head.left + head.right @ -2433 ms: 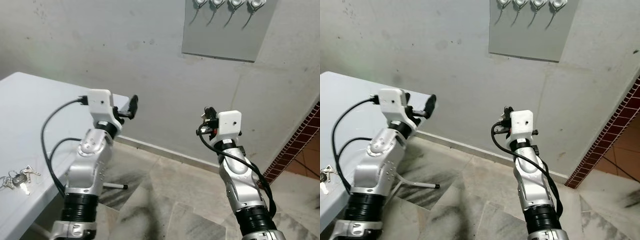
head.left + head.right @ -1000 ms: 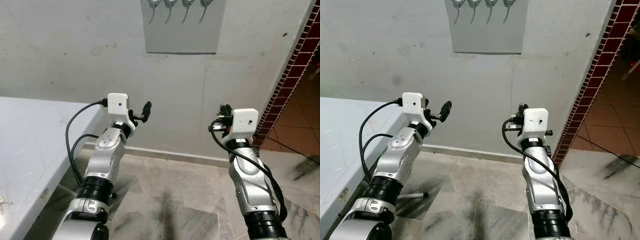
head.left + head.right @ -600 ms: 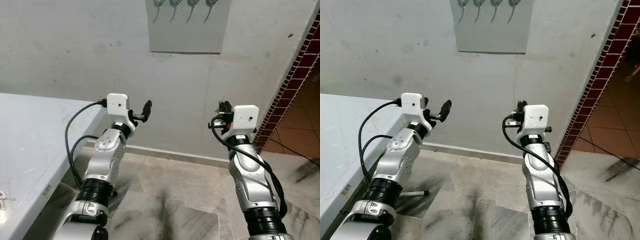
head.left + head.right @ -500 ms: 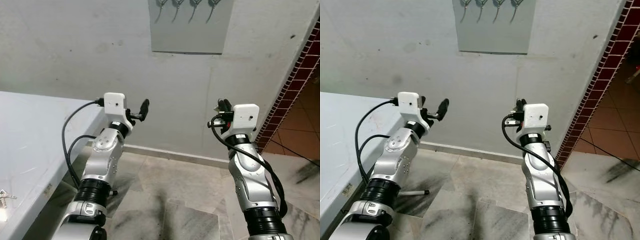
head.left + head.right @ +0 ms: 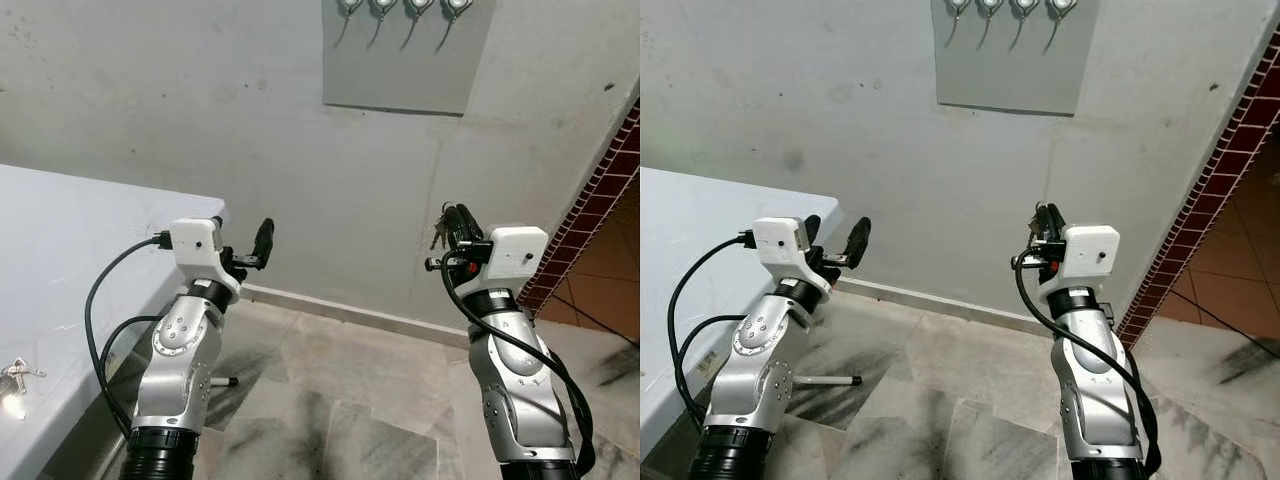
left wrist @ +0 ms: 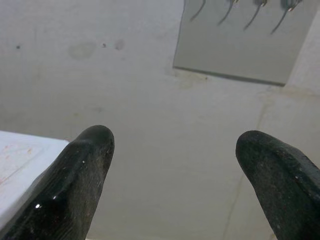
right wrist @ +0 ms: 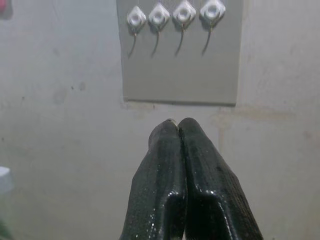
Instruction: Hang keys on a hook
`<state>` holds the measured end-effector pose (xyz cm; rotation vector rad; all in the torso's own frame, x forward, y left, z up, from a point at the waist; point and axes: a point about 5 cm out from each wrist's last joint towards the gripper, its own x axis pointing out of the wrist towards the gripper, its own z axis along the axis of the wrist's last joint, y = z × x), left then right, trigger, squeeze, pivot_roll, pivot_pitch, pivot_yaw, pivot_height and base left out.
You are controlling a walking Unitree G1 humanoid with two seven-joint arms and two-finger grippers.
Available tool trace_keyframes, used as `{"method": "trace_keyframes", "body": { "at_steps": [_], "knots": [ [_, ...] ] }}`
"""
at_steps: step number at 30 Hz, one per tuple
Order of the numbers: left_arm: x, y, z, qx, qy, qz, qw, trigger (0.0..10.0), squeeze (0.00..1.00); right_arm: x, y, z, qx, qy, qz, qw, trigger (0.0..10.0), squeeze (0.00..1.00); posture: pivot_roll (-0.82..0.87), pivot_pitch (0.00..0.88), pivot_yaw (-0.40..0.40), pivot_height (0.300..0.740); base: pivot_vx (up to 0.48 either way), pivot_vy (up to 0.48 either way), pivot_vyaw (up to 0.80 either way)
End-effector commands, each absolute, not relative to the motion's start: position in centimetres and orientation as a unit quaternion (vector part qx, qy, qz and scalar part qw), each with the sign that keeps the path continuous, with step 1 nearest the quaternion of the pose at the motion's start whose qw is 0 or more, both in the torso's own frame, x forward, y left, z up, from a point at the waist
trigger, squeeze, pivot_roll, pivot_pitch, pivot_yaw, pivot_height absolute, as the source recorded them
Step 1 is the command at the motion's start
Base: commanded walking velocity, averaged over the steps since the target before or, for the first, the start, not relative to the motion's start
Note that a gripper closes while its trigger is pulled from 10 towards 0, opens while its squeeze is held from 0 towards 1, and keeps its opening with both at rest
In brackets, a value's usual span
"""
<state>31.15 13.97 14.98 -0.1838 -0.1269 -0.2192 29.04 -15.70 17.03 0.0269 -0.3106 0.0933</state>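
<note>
Right wrist view: right gripper [image 7: 178, 125] pinched closed on keys [image 5: 437, 232]; left gripper [image 6: 170, 150] spread wide, empty.

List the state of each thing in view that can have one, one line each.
left end effector: open, holding nothing.
right end effector: shut on the key bunch.
key bunch: dangling from the right end effector, not yet hung.
four hooks: all bare.
second key bunch: lying on the white table.
</note>
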Motion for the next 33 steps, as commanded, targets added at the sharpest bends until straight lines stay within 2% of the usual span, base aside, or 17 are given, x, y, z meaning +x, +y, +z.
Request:
{"method": "trace_keyframes", "body": {
  "at_steps": [1,15,22,33],
  "knots": [
    [31.3,14.2,16.4,-0.081,-0.081,-0.108,0.987,10.0,0.0,29.0,-15.4,18.5,0.022,-0.177,0.051,0.983,10.0,0.0,-0.07,0.0,-0.007,0.74,0.0,0.0,0.0],
    [30.5,14.2,17.0,-0.094,-0.081,-0.107,0.986,10.0,0.0,28.4,-15.0,19.0,0.023,-0.183,0.068,0.981,10.0,0.0,-0.08,0.0,0.0,0.74,0.0,0.0,0.0],
    [30.7,14.2,17.3,-0.093,-0.08,-0.109,0.986,10.0,0.0,28.5,-14.6,19.4,0.025,-0.188,0.071,0.979,10.0,0.0,-0.08,0.0,0.006,0.74,0.301,0.0,0.0],
    [30.5,13.9,17.4,-0.092,-0.077,-0.119,0.986,10.0,0.0,28.2,-14.3,19.1,0.029,-0.181,0.071,0.981,10.0,0.0,-0.08,0.0,0.009,0.74,0.469,0.0,0.0]
  ]
}}
